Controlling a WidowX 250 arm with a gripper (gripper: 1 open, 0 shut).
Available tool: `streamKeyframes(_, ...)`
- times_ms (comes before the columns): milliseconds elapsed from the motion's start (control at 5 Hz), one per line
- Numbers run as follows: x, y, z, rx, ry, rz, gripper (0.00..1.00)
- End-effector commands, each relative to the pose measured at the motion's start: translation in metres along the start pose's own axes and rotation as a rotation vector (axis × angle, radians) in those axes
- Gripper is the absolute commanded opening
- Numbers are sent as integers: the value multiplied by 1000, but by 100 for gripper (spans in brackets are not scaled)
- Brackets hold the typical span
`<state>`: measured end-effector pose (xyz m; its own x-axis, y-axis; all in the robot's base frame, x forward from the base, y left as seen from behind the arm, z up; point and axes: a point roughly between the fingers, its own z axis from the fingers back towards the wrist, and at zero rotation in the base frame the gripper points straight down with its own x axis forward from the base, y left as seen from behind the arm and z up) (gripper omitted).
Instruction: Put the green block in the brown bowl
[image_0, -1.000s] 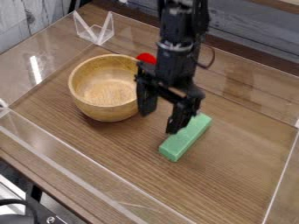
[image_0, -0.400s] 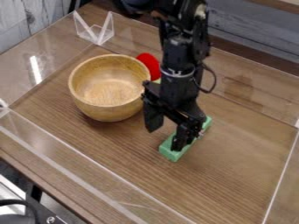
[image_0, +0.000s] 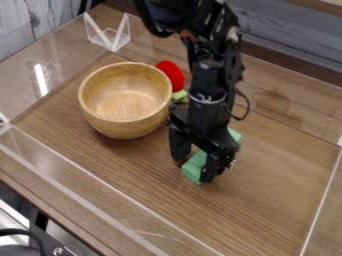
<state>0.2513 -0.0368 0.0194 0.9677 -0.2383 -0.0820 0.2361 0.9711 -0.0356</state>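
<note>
The green block (image_0: 198, 167) lies on the wooden table, to the right of the brown bowl (image_0: 126, 99) and nearer the front. My gripper (image_0: 202, 160) points straight down and stands open, low over the block with one finger on each side of it. The fingers hide most of the block; only its near end and a bit by the right finger show. The bowl is empty and sits to the left of the arm.
A red rounded object with a small green leaf (image_0: 171, 76) rests just behind the bowl's right rim. Clear plastic walls (image_0: 40, 160) fence the table's front and sides. A clear stand (image_0: 107, 36) sits at the back left.
The gripper has come down from above the block until its open fingers straddle it. The block and bowl have not moved.
</note>
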Motion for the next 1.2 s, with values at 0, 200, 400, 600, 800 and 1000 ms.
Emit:
streamKeyframes(0,9,-1,8,4,-45,-1,0)
streamKeyframes(200,11,-2,8,-8,-54,6,0)
streamKeyframes(400,14,-3,9,-18,-59,14,100)
streamKeyframes(600,16,-2,10,-25,-68,17,0)
streamKeyframes(800,17,-2,12,-34,-74,24,100)
streamKeyframes(1000,18,-1,11,-42,-80,26,0)
